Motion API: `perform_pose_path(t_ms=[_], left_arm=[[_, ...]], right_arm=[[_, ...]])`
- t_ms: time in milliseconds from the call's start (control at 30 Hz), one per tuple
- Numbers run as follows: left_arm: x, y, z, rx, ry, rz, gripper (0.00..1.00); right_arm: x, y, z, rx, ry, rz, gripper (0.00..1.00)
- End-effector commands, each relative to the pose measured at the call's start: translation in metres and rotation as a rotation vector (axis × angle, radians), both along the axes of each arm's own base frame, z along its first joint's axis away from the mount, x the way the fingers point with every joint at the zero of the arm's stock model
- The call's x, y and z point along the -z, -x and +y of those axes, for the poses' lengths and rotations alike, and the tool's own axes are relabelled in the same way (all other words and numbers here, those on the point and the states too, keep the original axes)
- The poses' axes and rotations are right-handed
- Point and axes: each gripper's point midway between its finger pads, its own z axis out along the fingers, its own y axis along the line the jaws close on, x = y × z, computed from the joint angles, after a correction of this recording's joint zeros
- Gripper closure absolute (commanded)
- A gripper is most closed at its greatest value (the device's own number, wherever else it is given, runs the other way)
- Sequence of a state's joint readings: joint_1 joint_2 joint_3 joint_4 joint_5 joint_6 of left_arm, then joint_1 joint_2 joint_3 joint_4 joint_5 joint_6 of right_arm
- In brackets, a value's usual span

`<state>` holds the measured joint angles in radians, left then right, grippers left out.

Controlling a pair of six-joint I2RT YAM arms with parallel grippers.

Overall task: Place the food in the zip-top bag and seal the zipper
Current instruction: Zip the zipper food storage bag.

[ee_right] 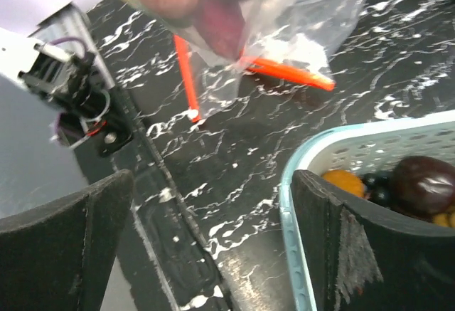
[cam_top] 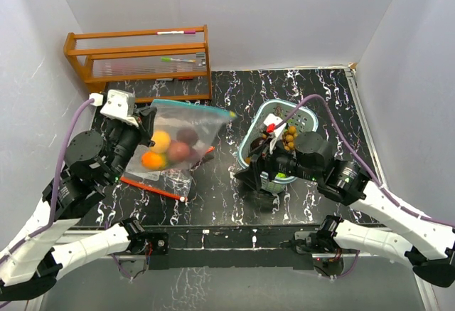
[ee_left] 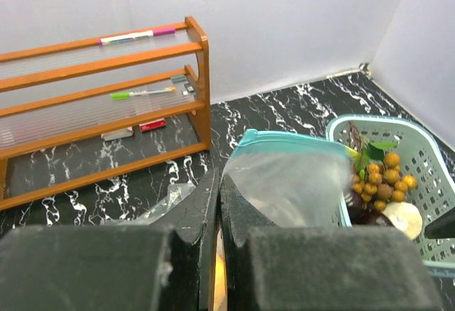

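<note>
The clear zip-top bag (cam_top: 181, 136) with a teal zipper edge hangs tilted from my left gripper (cam_top: 147, 132). That gripper is shut on the bag's left edge, as the left wrist view (ee_left: 217, 193) shows. An orange, a yellow and dark red fruits (cam_top: 170, 151) lie inside the bag. More food, with brown nuts (cam_top: 289, 136), an orange piece (ee_right: 341, 181) and a dark red one (ee_right: 423, 183), sits in the teal basket (cam_top: 307, 115). My right gripper (cam_top: 264, 158) is open and empty. It hovers well above the basket's near-left rim (ee_right: 291, 204), with no finger inside.
A wooden rack (cam_top: 138, 58) with pens stands at the back left against the wall. A red-orange strip (cam_top: 153, 187) runs along the bag's lower edge on the black marbled table (cam_top: 213, 197). White walls close the left, back and right.
</note>
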<state>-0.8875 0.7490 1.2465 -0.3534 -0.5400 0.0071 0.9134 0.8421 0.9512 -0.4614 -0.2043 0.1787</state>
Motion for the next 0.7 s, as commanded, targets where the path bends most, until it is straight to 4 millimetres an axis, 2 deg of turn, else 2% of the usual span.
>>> perform_pose_path(t_ms=[0, 67, 133, 300, 433, 567, 667], left_arm=[[-0.031, -0.005, 0.012, -0.074, 0.065, -0.067, 1.0], [-0.034, -0.008, 0.015, -0.106, 0.072, -0.069, 1.0], [-0.038, -0.013, 0.02, -0.151, 0.079, -0.075, 1.0], [-0.05, -0.028, 0.02, -0.234, 0.08, -0.101, 1.0], [-0.056, -0.041, -0.012, -0.155, 0.072, -0.099, 1.0], [-0.044, -0.061, -0.054, -0.08, 0.031, -0.066, 1.0], [-0.041, -0.073, -0.078, -0.04, 0.033, -0.073, 1.0]], right_arm=[[-0.06, -0.031, -0.024, 0.247, -0.152, -0.095, 0.02], [-0.073, -0.038, -0.034, 0.32, -0.178, -0.112, 0.02], [-0.077, -0.042, -0.037, 0.348, -0.179, -0.113, 0.02], [-0.057, -0.045, -0.023, 0.331, -0.134, -0.04, 0.02], [-0.048, -0.047, -0.015, 0.322, -0.132, -0.01, 0.02], [-0.047, -0.051, -0.014, 0.339, -0.13, -0.008, 0.02], [-0.045, -0.053, -0.014, 0.347, -0.112, -0.005, 0.02]])
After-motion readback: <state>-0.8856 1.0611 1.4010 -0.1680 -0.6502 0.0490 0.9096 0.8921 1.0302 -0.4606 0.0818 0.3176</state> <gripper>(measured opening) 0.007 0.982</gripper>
